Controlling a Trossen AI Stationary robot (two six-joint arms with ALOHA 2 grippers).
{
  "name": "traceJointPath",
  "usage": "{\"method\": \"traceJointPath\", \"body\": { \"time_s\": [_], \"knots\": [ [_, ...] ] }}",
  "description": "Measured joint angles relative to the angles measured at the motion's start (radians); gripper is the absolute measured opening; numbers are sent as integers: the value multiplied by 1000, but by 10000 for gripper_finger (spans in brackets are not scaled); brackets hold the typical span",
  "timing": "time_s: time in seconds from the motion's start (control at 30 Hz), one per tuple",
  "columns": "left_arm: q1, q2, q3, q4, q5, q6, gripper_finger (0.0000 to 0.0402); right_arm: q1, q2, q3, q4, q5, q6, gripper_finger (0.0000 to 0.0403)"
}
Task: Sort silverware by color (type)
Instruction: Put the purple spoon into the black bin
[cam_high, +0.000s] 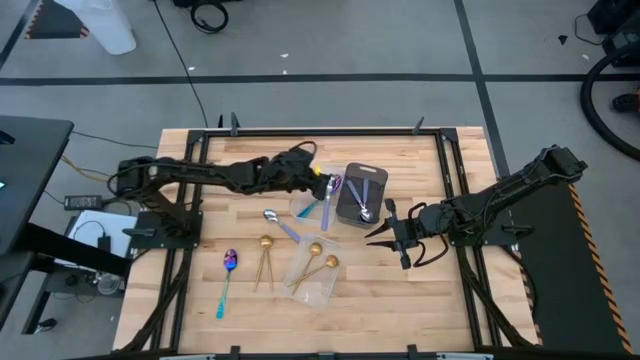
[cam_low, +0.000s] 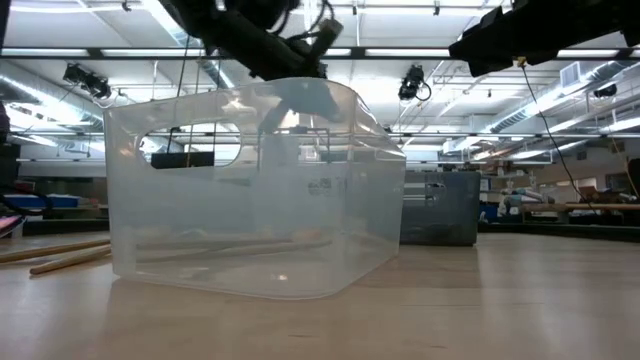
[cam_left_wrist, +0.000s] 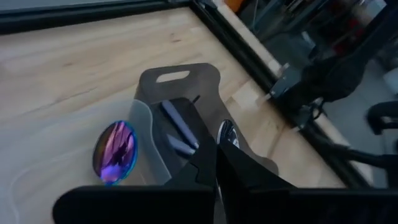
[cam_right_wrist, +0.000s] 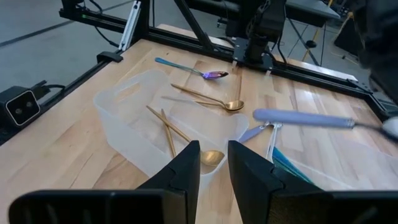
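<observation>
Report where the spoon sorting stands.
Done: gold spoons lie in one clear tray, silver spoons in the dark tray, and a purple spoon in the other clear tray.
In hand: a silver spoon. The left gripper is shut above that tray and the right gripper is open.
Left: loose purple spoon, loose gold spoon, loose silver spoon.

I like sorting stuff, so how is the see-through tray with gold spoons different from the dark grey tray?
The clear tray is see-through; the dark grey tray is solid. The clear tray holds gold spoons; the grey tray holds silver spoons with pale bluish handles. Both sit on the wooden table.
</observation>
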Motion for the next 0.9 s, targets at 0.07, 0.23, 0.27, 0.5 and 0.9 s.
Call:
{"method": "traceJointPath", "body": {
  "time_s": [0.07,0.23,0.27,0.5,0.9],
  "knots": [
    [4,39,51,-33,3,19,11,0,0,0,-2,0,0,93],
    [19,114,154,-66,30,67,11,0,0,0,-4,0,0,93],
    [19,125,170,-65,30,78,11,0,0,0,-4,0,0,93],
    [20,155,233,-54,27,270,11,0,0,0,-19,32,-1,93],
    [-25,152,234,126,-4,535,11,-109,0,0,-23,288,122,108]
  ]
}}
